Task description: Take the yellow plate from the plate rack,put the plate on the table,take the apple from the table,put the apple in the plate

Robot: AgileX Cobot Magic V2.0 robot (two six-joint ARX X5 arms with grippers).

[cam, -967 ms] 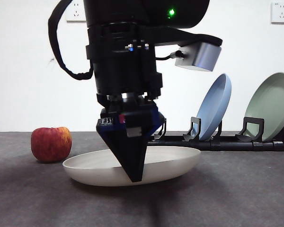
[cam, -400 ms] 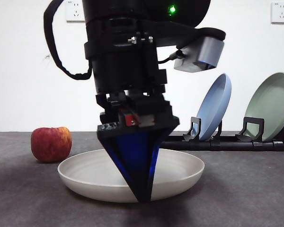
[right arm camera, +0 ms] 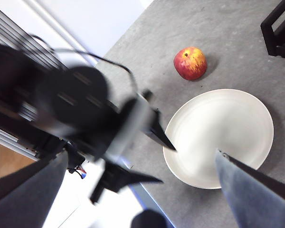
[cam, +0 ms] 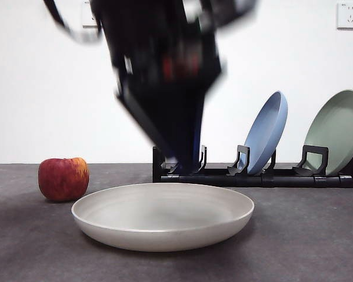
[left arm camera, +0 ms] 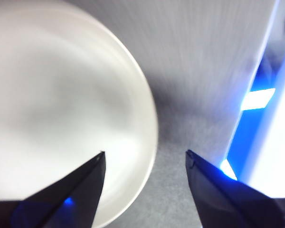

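So the yellow plate (cam: 163,215) is down flat on the surface (cam: 306,235), in front of the plate rack (cam: 259,176), and nothing is touching it. The left hand (left arm camera: 145,159) is spread open and empty; its wrist view looks down on the plate's rim with grey surface between the jaws. In the front view that arm is the big blurry dark shape above the plate, its tip in front of the rack's near end. The right hand (right arm camera: 142,161) hangs high over the scene, jaws wide apart, holding nothing.

The apple (cam: 63,178) sits on the surface just beside the plate's edge, apart from it. The blue plate (cam: 266,139) and the pale green plate (cam: 336,132) lean in their rack slots, out of the way.

My read: the plate part is done and the apple pick is next. To do it well, I'd come straight down over the apple with the jaws wide, close across its widest part so the round fruit doesn't squirt out, and keep the lower jaw clear of the plate rim since they're close neighbours. Then lift it above the rim and let go low over the middle so it doesn't roll.
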